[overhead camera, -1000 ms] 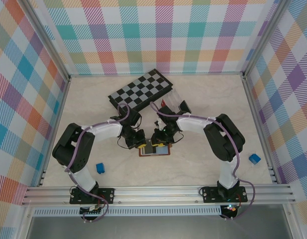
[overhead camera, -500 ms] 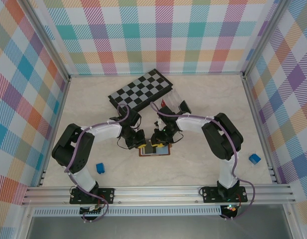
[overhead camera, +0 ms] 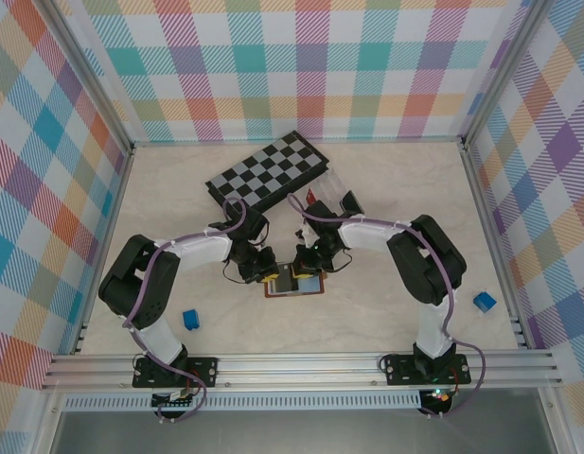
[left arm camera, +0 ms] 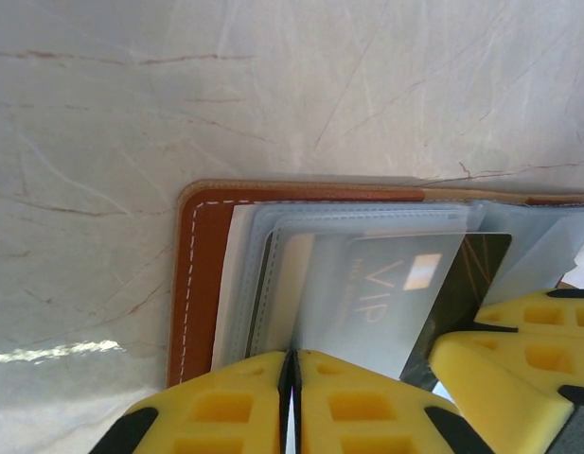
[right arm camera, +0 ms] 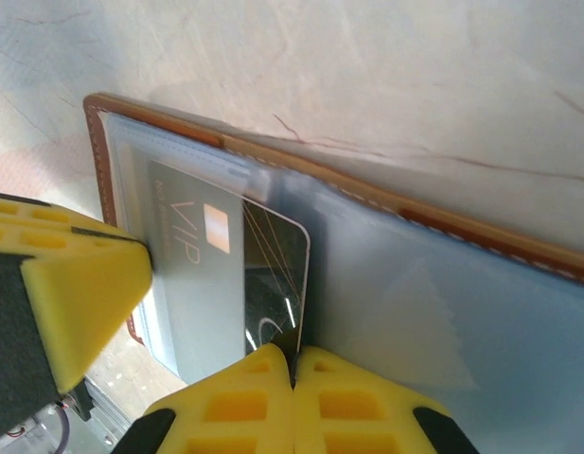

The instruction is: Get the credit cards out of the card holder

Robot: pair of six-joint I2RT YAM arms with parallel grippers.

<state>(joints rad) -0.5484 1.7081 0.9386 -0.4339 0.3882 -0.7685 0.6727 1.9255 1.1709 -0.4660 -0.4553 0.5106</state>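
Note:
The card holder (overhead camera: 293,285) lies open on the table between the two arms, brown leather (left arm camera: 192,274) with pale sleeves (right arm camera: 433,312). A black VIP credit card (right arm camera: 273,270) sticks partway out of a clear sleeve, its dark end showing (left arm camera: 471,270). My left gripper (left arm camera: 293,364) is shut on the edge of that clear sleeve at the holder's left side (overhead camera: 269,274). My right gripper (right arm camera: 294,361) is shut on the card's exposed edge (overhead camera: 304,272). Each wrist view also shows one of the other gripper's yellow fingers (left arm camera: 504,374) (right arm camera: 64,293).
A folded chessboard (overhead camera: 265,170) lies behind the grippers, with a clear plastic box (overhead camera: 334,197) to its right. One small blue block (overhead camera: 190,319) sits near the left arm's base and another (overhead camera: 484,302) at the right. Metal frame rails edge the table.
My right gripper has closed onto the card's edge. Both arms stay over the holder, almost unmoved.

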